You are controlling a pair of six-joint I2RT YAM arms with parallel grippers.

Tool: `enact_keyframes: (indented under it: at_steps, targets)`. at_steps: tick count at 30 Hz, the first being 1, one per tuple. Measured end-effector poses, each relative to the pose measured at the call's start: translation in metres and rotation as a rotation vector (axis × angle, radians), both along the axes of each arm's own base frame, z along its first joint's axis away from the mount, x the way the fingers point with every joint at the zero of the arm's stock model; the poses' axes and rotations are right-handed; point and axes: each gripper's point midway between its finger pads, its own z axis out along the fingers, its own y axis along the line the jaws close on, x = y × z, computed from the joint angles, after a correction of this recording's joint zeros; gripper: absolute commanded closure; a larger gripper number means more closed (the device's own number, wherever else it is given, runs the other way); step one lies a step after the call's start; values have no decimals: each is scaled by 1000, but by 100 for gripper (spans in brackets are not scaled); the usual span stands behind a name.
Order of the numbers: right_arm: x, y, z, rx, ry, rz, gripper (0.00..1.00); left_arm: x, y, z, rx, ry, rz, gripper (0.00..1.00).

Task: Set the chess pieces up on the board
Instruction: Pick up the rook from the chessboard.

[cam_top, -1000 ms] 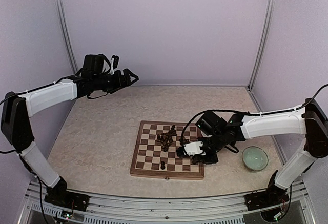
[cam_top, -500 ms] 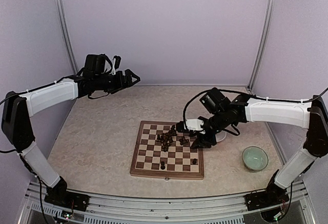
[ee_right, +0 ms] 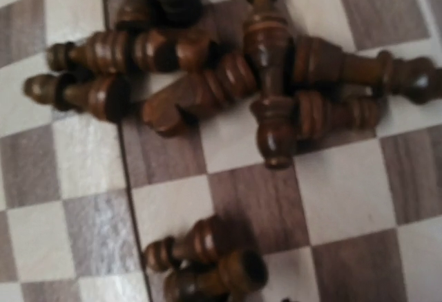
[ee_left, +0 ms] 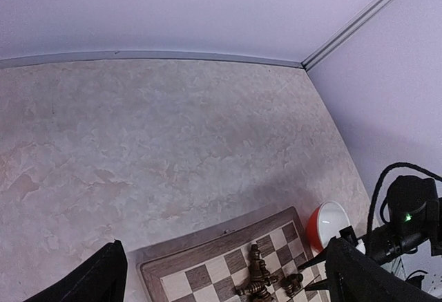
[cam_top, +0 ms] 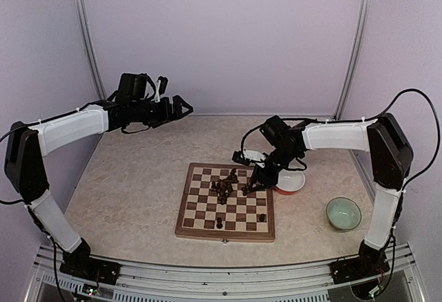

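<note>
Top camera is looking down from above the near edge of the table (cam_top: pixel 131 177), taking in the whole board (cam_top: pixel 200 212) from afar. Left wrist camera is facing across the table toward the back wall (ee_left: pixel 173 12) from high up, catching only the board's far edge. Right wrist camera is pointing down, very close, at the heap of chess pieces (ee_right: pixel 262 101), which all three views are sharing.

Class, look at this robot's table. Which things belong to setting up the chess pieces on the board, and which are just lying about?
Belong to the job:
- the board
- the dark chess pieces, most heaped on their sides on the board

Just lying about:
- the red bowl, white inside, off the board's right edge
- the pale green bowl, further right
</note>
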Motion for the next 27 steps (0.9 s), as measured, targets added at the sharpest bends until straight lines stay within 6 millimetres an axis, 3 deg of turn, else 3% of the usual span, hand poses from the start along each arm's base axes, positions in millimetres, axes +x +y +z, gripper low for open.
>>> enact_keyframes:
  at_steps: [3,9,17,27]
  targets:
    - [4,4,-8,-13,37,-21,62,0,-1,2,1,-7,-5,1]
    - [19,15,-2,16,54,-48,62,-1,-2,3,4,-10,-9,1]
    - [19,15,-14,1,124,-70,63,-1,-2,2,7,-6,-10,1]
    - [13,11,-16,6,183,-77,82,-1,-2,1,10,-1,-10,1]
